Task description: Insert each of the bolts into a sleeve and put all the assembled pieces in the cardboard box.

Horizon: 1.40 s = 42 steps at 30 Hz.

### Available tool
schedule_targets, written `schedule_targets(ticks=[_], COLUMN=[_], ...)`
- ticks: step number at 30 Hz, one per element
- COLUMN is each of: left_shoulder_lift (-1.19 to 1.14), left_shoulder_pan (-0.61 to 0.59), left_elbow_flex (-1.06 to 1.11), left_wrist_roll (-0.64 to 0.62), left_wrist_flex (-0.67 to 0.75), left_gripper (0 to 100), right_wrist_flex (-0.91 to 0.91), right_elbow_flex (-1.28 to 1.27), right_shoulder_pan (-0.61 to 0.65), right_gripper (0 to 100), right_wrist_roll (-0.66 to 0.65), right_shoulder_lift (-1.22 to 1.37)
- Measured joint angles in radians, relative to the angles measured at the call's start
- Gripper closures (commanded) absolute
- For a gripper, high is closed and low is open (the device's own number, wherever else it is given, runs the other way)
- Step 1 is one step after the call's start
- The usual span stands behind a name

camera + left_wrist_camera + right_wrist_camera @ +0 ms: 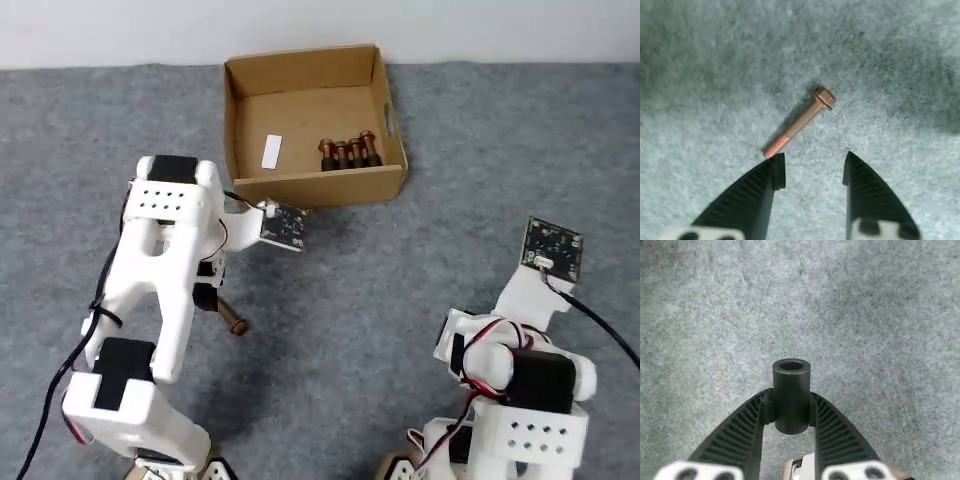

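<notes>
A copper bolt (799, 122) lies flat on the grey carpet, its threaded end close to one fingertip of my left gripper (813, 162). That gripper is open just short of the bolt, with nothing between its fingers. In the high view the same bolt (233, 320) lies beside the left arm (160, 290). My right gripper (791, 399) is shut on a black sleeve (791, 375), held upright with its bore facing the camera. The cardboard box (385, 105) stands at the far middle of the table and holds several assembled pieces (348, 153) in a row.
A white label (272, 150) lies on the box floor. The right arm (515, 385) sits at the near right. Open grey carpet (400, 290) stretches between the two arms and in front of the box.
</notes>
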<state>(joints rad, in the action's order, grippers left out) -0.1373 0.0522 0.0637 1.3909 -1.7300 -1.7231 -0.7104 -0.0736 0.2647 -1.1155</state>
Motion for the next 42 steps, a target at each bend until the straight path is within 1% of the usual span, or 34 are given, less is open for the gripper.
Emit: schedule_targets(ticks=[2, 7, 26, 30, 34, 36, 42], left_shoulder_lift=[0.000, 0.000, -0.009, -0.072, -0.144, -0.180, -0.206], left_shoulder_pan=[0.002, -0.002, 0.041, 0.041, 0.041, 0.041, 0.066], left_elbow_flex=[0.023, 0.101, 0.338, 0.328, 0.255, 0.229, 0.201], left_wrist_roll=[0.020, 0.057, 0.064, 0.064, 0.051, 0.028, -0.017], left_wrist_flex=[0.011, 0.112, 0.382, 0.404, 0.381, 0.374, 0.354], left_gripper=[81, 80, 80, 81, 81, 84, 97], right_wrist_flex=[0.009, 0.044, 0.064, 0.064, 0.064, 0.064, 0.064], right_elbow_flex=[0.000, 0.000, 0.000, 0.000, 0.000, 0.000, 0.000], right_shoulder_pan=[0.000, 0.000, 0.000, 0.000, 0.000, 0.000, 0.000], right_gripper=[99.0, 99.0, 99.1, 99.1, 99.1, 99.1, 99.1], right_wrist_roll=[0.000, 0.000, 0.000, 0.000, 0.000, 0.000, 0.000], right_shoulder_lift=[0.000, 0.000, 0.000, 0.000, 0.000, 0.000, 0.000])
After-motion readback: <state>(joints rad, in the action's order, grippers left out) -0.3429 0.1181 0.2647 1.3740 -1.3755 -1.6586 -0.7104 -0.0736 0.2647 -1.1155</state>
